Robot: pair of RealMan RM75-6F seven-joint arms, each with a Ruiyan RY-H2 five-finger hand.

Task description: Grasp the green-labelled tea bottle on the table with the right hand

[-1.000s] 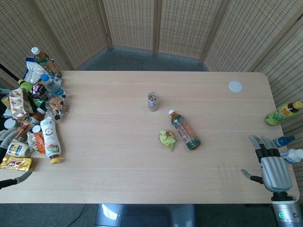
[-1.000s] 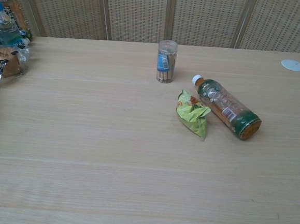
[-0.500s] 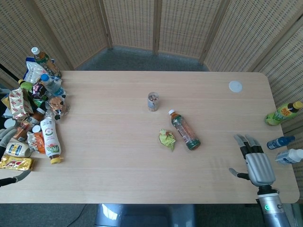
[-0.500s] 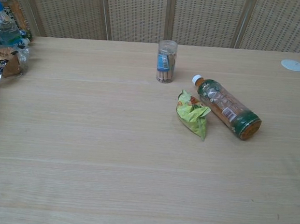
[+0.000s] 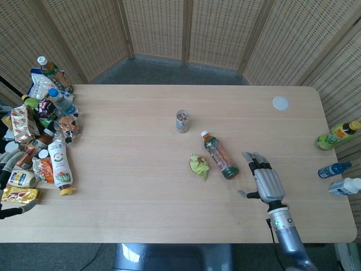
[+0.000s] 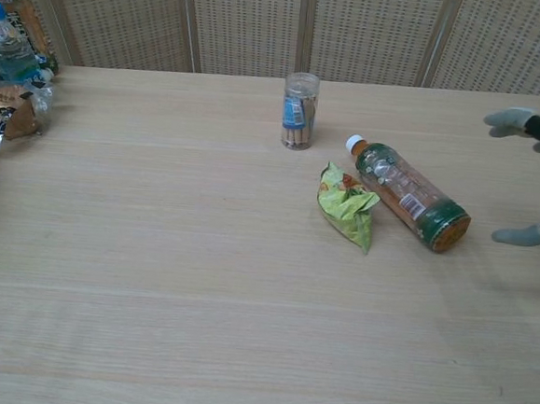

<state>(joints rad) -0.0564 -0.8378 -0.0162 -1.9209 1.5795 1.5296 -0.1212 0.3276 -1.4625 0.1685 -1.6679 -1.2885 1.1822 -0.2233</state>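
The green-labelled tea bottle (image 5: pixel 220 156) (image 6: pixel 408 193) lies on its side mid-table, white cap toward the far left, base toward me. My right hand (image 5: pixel 263 178) (image 6: pixel 534 176) hovers just right of the bottle's base, fingers spread and holding nothing, a short gap away. Only its fingertips (image 6: pixel 510 119) show at the right edge of the chest view. My left hand (image 5: pixel 7 169) sits at the far left edge of the head view, partly cut off, fingers loosely apart with nothing in them.
A crumpled green wrapper (image 5: pixel 198 166) lies just left of the bottle. A small clear jar (image 5: pixel 181 121) stands behind it. Several snacks and bottles (image 5: pixel 42 135) are heaped at the table's left end. A white lid (image 5: pixel 280 103) lies far right; bottles (image 5: pixel 337 135) stand at the right edge.
My right hand has moved left from the table's right front corner to just beside the bottle's base, and entered the chest view. The bottle and left hand stayed put.
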